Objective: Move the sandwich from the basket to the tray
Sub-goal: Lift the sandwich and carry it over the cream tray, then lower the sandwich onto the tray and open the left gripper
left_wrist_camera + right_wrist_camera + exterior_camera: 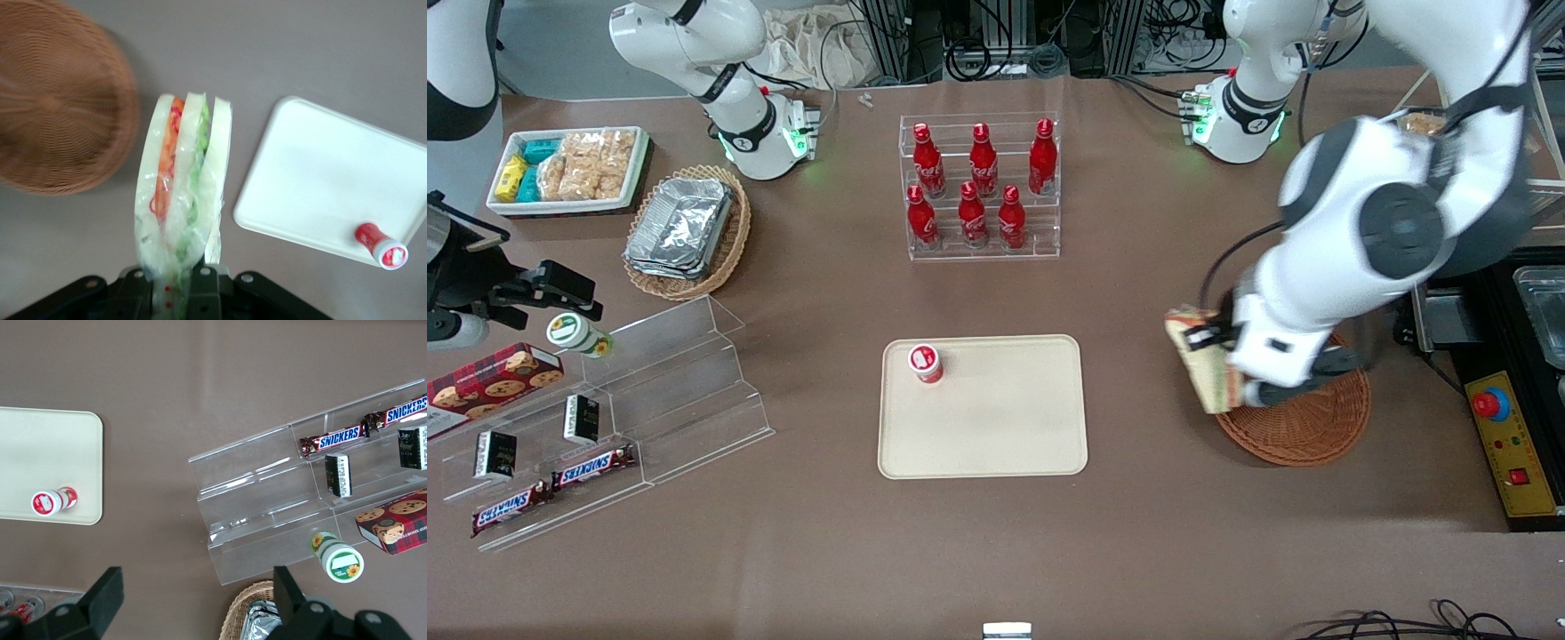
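The sandwich point(1199, 357), a wrapped wedge of pale bread with orange-red and green filling point(181, 187), hangs above the table between the basket and the tray. My gripper point(1232, 364) is shut on its end, the fingers point(208, 293) pinching the wrapped bread. The round reddish-brown wicker basket point(1303, 427) lies empty under the arm, toward the working arm's end point(57, 100). The cream tray point(983, 418) sits mid-table with a small red-and-white bottle point(926, 363) on it; the tray point(320, 187) and the bottle point(381, 245) also show in the left wrist view.
A clear rack of red bottles point(983, 187) stands farther from the front camera than the tray. A tan oval basket with foil containers point(685, 231), a white snack tray point(569, 169) and a clear stepped shelf point(605, 427) lie toward the parked arm's end. A control box point(1507, 444) sits beside the basket.
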You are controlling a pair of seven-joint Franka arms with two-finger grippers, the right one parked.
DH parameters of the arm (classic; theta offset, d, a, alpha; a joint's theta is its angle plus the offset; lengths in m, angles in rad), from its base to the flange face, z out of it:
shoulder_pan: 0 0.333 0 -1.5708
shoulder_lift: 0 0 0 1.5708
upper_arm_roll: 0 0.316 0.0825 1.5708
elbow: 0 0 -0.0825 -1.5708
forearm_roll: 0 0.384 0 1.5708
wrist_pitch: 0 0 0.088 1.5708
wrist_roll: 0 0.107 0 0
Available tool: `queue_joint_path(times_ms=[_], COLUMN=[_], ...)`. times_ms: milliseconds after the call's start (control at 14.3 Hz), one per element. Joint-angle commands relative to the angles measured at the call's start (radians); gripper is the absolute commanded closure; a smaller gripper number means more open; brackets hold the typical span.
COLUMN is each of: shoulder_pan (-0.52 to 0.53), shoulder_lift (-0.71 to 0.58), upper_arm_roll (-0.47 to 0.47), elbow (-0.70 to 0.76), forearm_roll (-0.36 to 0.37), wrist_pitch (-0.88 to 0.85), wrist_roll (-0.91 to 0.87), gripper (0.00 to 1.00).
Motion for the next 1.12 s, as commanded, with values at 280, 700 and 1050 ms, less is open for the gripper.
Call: queue_joint_path(times_ms=[280,700,1050], shoulder_pan=[-0.243,-0.263,-0.277], shoulder_lift=[0.277,0.402,0.414], upper_arm_roll=[0.006,0.006,0.007], elbow=[0.022,-0.002,-0.015], forearm_roll=[0.203,0.254,0.257], wrist_pitch=[0.266,0.346,0.363], wrist_roll=[-0.104,-0.081,-0.069], gripper=[1.0,1.0,0.22])
